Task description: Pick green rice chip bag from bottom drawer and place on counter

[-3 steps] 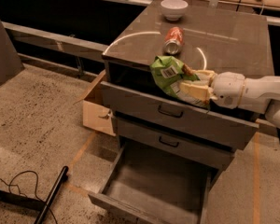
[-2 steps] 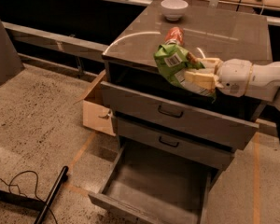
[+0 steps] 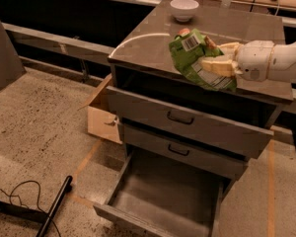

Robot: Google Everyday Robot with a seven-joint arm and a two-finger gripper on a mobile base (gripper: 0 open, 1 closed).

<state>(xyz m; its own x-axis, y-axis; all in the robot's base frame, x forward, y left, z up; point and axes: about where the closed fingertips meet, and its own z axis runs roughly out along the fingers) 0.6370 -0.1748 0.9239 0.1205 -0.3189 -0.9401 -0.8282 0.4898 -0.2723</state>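
Note:
The green rice chip bag (image 3: 195, 58) is crinkly light green with a barcode showing near its top. My gripper (image 3: 218, 63) is shut on it, with cream fingers (image 3: 222, 67) clamped on its right side, and holds it just above the front part of the counter (image 3: 143, 46). The white arm reaches in from the right. The bottom drawer (image 3: 163, 194) stands pulled open below, its grey floor bare. An orange-red soda can (image 3: 183, 32) is mostly hidden behind the bag.
A white bowl (image 3: 184, 8) sits at the back of the counter. Two upper drawers with dark handles (image 3: 180, 118) stick out slightly. A cardboard box (image 3: 102, 118) stands left of the cabinet. A black pole and cable (image 3: 54, 206) lie on the speckled floor.
My gripper has lifted the bag up and moved it back, from in front of the cabinet's top edge to over the counter.

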